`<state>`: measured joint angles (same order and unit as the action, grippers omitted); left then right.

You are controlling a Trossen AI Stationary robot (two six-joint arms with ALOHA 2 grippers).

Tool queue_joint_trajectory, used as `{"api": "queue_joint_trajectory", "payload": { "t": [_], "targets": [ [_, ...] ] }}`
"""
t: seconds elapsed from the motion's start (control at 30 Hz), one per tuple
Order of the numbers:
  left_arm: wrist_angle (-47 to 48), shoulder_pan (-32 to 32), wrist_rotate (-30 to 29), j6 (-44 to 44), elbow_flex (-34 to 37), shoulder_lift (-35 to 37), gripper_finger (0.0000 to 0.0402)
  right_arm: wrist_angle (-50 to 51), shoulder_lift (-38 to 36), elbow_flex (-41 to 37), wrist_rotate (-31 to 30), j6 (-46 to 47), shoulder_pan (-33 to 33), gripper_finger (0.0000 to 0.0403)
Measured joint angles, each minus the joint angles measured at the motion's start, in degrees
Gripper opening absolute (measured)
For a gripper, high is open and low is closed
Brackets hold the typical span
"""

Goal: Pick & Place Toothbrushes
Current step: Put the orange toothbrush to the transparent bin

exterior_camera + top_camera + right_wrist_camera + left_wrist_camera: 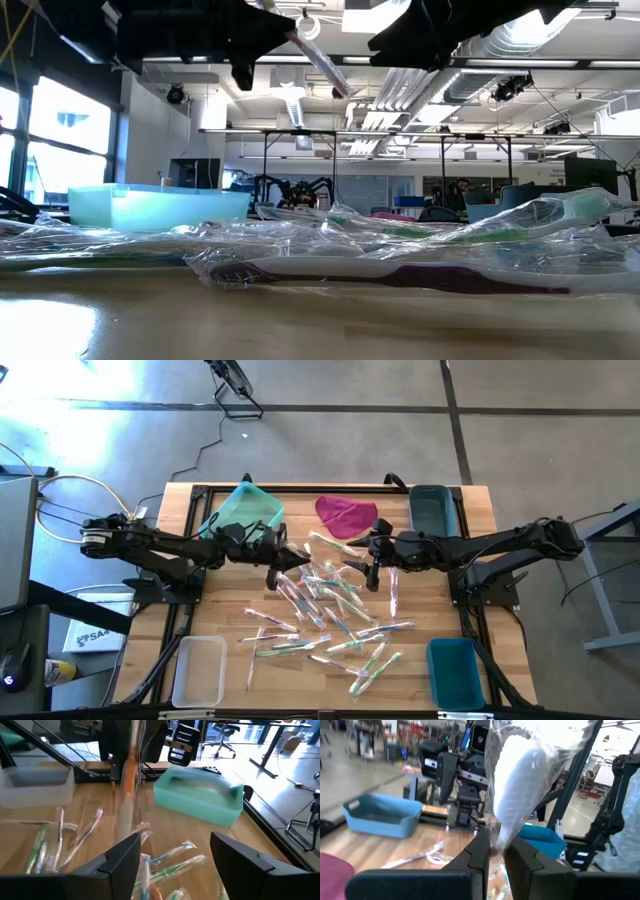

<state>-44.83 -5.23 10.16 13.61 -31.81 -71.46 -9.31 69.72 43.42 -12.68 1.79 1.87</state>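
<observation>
- Nearest, most toothbrushes lie scattered in clear wrappers across the middle of the wooden table.
- Above that pile, the left gripper has its jaws pinched together on a wrapped toothbrush, lifted off the table.
- Right of it, the right gripper hovers with jaws spread wide, holding nothing; another toothbrush lies just beside it.
- Farther back sits a mint bin.
- Writing: none readable on the wrappers.
</observation>
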Motion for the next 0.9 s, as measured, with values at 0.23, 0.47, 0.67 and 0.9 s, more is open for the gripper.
{"api": "queue_joint_trajectory", "payload": {
  "t": [0.23, 0.47, 0.67, 0.9],
  "targets": [
    [22.3, 0.5, 4.3, 5.7, -9.1, 3.5, 0.0039, 2.6, 0.5, 0.0, 0.6, 1.6, 0.0, 0.0231],
    [60.2, 0.5, 4.4, 11.9, -24.0, 4.7, 0.0039, 5.5, 1.8, -0.1, 0.7, 4.6, 0.0, 0.0231],
    [70.9, 0.8, 0.3, 12.6, -28.3, 4.7, 0.0039, 5.9, 3.0, -0.1, 0.8, 4.6, 0.0, 0.0231],
    [83.0, 1.7, 3.7, 18.8, -30.2, 6.6, 0.0039, 6.1, 3.9, -0.1, 1.2, 9.2, 0.0, 0.0231]
  ]
}}
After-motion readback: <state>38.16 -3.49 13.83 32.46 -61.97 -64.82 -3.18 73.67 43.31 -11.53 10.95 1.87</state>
